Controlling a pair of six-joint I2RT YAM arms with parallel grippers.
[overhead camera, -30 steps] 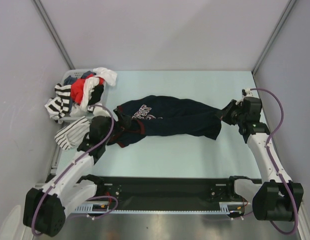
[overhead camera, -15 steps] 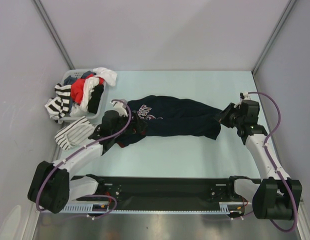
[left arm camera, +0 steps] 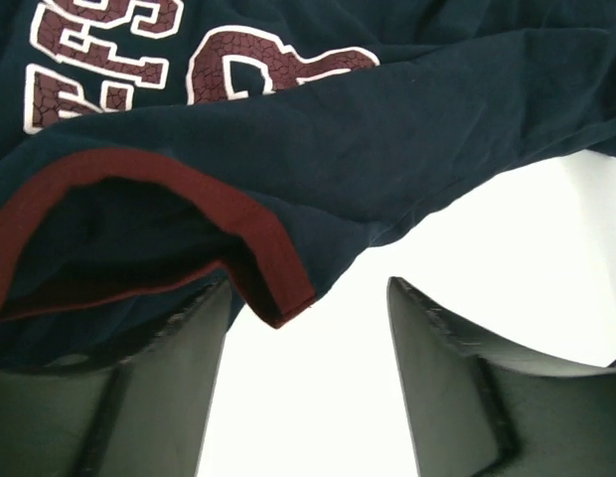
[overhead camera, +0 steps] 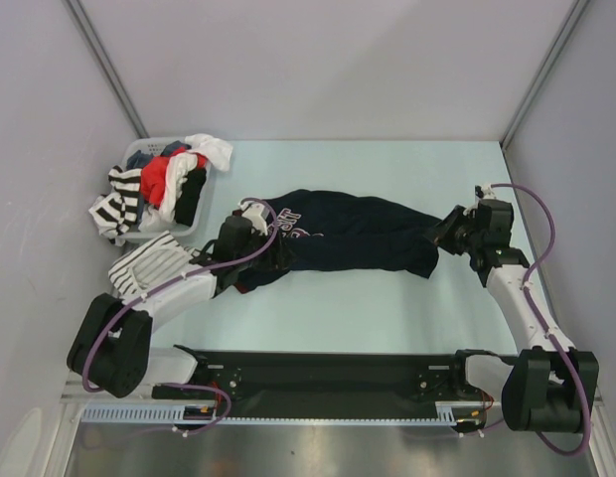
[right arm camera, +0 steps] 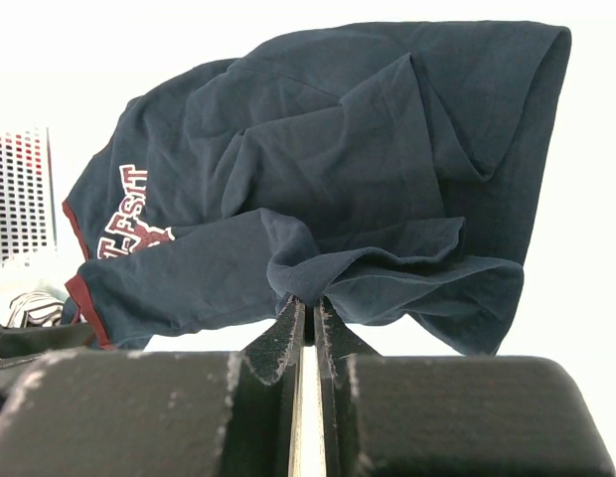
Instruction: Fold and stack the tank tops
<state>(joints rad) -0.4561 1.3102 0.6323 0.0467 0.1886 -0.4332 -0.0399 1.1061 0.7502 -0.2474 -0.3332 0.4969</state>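
Observation:
The dark navy tank top (overhead camera: 353,231) lies bunched lengthwise across the middle of the table, its maroon lettering (left arm camera: 109,60) at its left end. My left gripper (overhead camera: 265,241) sits at that end, open. The maroon-trimmed edge (left arm camera: 273,283) hangs just over the tip of the left finger (left arm camera: 179,368), unpinched; the other finger (left arm camera: 457,368) stands apart over bare table. My right gripper (right arm camera: 310,303) is shut on a fold of the navy top's right end (overhead camera: 435,237). The white striped tank top (overhead camera: 149,261) lies flat at the left, beside my left arm.
A white basket (overhead camera: 139,151) heaped with red, white and striped clothes (overhead camera: 169,184) stands at the back left, some spilling over its side. Grey walls close in the table on the left, back and right. The dark base rail (overhead camera: 328,373) runs along the near edge.
My left arm has swung right and forward to the navy top's left end, and its jaws have narrowed somewhat. The right gripper has kept its hold and barely shifted.

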